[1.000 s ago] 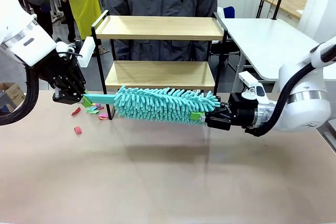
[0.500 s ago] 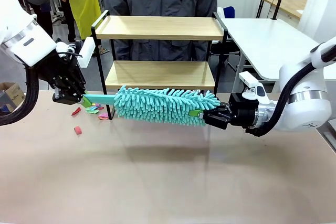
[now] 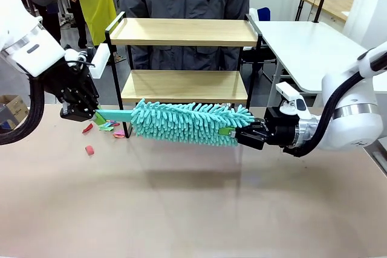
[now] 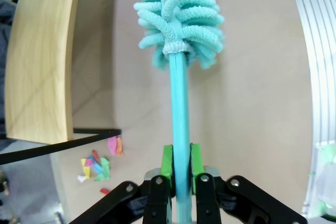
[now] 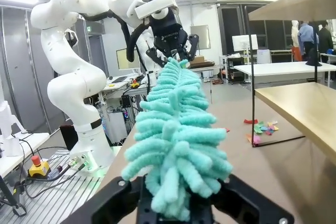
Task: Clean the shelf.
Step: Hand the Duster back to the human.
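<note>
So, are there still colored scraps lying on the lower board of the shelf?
No, the lower board looks bare; the colored scraps lie on the table beside the shelf.

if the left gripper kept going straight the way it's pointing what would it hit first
The left gripper points mostly down, not along the duster handle gripped between its jaws, so it would first run into the table top. The right gripper holds the duster head's far end.
</note>
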Robot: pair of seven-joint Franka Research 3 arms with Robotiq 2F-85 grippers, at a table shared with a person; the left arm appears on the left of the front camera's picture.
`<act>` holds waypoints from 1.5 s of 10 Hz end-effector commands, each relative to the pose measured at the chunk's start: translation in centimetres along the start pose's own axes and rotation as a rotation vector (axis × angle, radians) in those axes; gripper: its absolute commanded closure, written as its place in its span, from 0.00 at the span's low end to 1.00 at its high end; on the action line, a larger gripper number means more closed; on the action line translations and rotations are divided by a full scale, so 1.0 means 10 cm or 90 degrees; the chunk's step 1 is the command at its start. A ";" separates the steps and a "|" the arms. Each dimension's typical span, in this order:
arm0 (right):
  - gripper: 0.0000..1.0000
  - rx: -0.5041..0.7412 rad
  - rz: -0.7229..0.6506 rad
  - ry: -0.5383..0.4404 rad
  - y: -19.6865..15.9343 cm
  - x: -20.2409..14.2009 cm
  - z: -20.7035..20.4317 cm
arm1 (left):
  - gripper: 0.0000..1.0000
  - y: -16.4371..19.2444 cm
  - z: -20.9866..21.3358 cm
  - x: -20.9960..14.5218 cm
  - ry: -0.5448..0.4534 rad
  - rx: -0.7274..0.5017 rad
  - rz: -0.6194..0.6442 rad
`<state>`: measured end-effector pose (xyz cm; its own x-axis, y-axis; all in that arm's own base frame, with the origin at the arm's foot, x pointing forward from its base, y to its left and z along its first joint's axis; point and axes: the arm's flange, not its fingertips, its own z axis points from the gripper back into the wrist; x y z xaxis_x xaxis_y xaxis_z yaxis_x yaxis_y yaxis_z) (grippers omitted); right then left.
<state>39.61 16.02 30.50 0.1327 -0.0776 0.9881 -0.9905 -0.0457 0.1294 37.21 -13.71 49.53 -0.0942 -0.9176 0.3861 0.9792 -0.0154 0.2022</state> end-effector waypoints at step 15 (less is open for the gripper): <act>0.83 -0.013 0.001 -0.014 0.07 0.19 0.01 | 0.00 -0.31 1.23 -1.38 -0.327 0.060 0.083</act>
<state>39.55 15.96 30.58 0.1331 -0.0766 0.9881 -0.9906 -0.0412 0.1302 33.13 3.73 54.50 -0.0450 -0.6132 0.7886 0.9729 0.1525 0.1740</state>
